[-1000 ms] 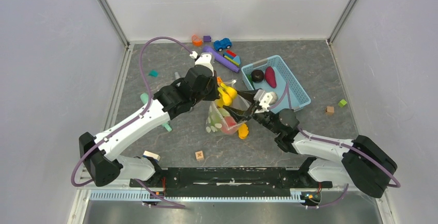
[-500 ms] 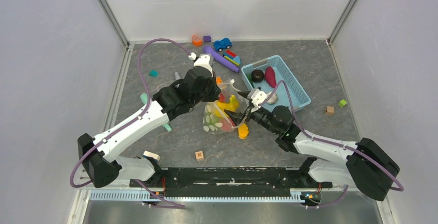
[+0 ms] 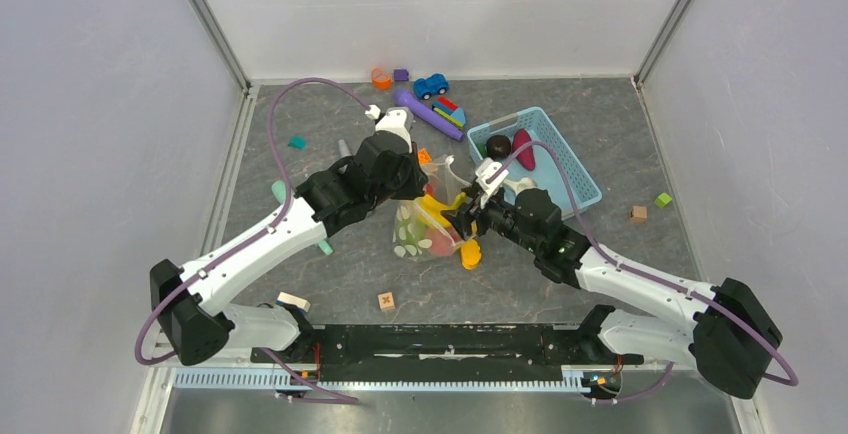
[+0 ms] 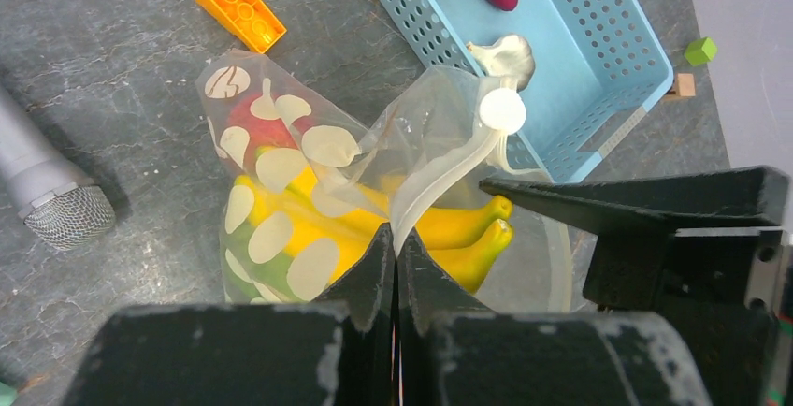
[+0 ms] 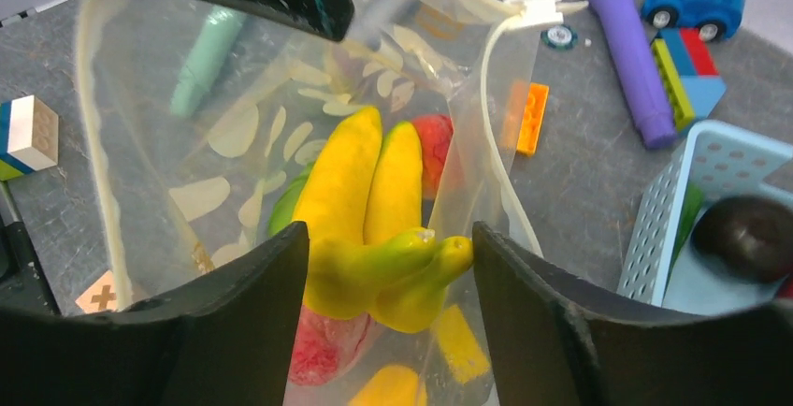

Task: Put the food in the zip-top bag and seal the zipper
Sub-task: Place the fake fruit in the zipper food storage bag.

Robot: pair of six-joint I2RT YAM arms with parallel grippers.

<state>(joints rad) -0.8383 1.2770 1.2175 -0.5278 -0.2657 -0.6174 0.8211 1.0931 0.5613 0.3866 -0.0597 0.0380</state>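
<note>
Bag, mouth pinched at the rim by the closed left gripper, hangs under the right gripper, open around bananas inside it; risk: rim slips or mouth folds, snagging bananas on the zipper as the right gripper withdraws.

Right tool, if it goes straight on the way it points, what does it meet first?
The banana bunch in the dotted bag, sitting between the right tool's fingers; whether they touch it is unclear.
</note>
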